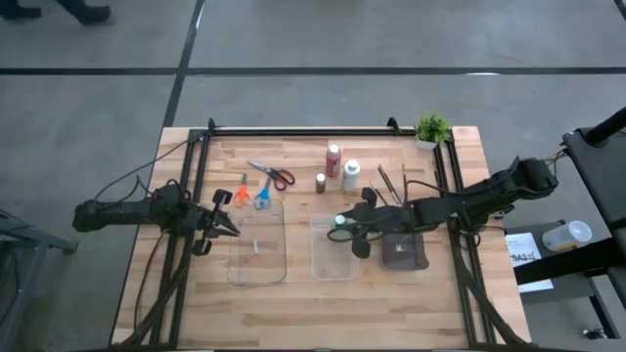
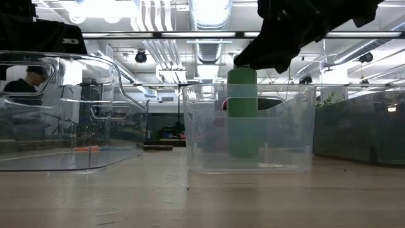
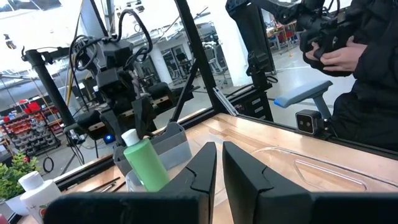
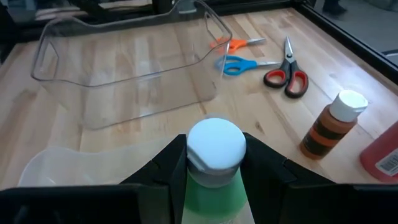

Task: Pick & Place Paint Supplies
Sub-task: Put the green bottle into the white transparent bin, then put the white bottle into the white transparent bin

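Your right gripper [image 4: 208, 163] is clenched on the green bottle [image 2: 242, 114], standing inside the middle clear tray [image 2: 250, 166], base on its floor. Release now and it should stay standing. Your left gripper [image 1: 221, 220], jaws nearly closed and empty, waits left of that tray.

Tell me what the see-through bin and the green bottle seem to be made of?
The see-through bin looks like hard, glossy clear plastic: the room shows through its walls and its rim catches light. The green bottle, held by the right gripper, looks like matte, opaque plastic with a smooth white cap.
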Robot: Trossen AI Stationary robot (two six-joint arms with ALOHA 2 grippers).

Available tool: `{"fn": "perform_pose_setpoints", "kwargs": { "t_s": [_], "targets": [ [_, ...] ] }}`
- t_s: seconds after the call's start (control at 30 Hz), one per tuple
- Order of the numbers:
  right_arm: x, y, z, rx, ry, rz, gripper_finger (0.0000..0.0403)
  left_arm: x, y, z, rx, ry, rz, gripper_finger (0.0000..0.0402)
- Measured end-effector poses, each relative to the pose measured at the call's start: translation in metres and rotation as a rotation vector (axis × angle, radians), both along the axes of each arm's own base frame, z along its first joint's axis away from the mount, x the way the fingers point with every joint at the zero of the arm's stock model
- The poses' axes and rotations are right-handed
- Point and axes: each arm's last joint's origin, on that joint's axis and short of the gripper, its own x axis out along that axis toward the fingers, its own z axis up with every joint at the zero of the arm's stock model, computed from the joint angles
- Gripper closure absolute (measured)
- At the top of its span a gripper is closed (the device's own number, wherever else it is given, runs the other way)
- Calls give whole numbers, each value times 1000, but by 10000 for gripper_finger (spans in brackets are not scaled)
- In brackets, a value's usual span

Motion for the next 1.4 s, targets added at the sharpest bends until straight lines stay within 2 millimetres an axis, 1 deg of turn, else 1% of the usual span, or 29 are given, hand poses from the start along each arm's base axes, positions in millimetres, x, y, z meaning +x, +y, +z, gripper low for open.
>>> {"fn": "perform_pose_setpoints", "kwargs": {
  "t_s": [0.23, 0.4, 0.47, 0.57, 0.7, 0.93, 1.1, 1.23, 1.4],
  "targets": [
    [-8, -2, -1, 7, -14, -1, 286, 0, 0, 0, 0, 0, 1, 366],
    [-7, -1, -3, 6, -4, 2, 236, 0, 0, 0, 0, 0, 1, 366],
    [-7, -1, -4, 7, -3, 3, 222, 0, 0, 0, 0, 1, 1, 366],
    [-7, -1, -4, 6, -2, 3, 212, 0, 0, 0, 0, 0, 0, 366],
    [-7, -1, -1, -1, -9, 7, 209, 0, 0, 0, 0, 0, 0, 366],
    [-11, -3, 17, -50, -17, 16, 208, 0, 0, 0, 0, 1, 0, 366],
    [-18, -6, 39, -100, -68, -10, 207, 0, 0, 0, 0, 0, 0, 366],
    [-26, -10, 51, -142, -101, -61, 207, 0, 0, 0, 0, 0, 1, 366],
    [-36, -15, 63, -178, -144, -179, 207, 0, 0, 0, 0, 1, 1, 366]
  ]
}}
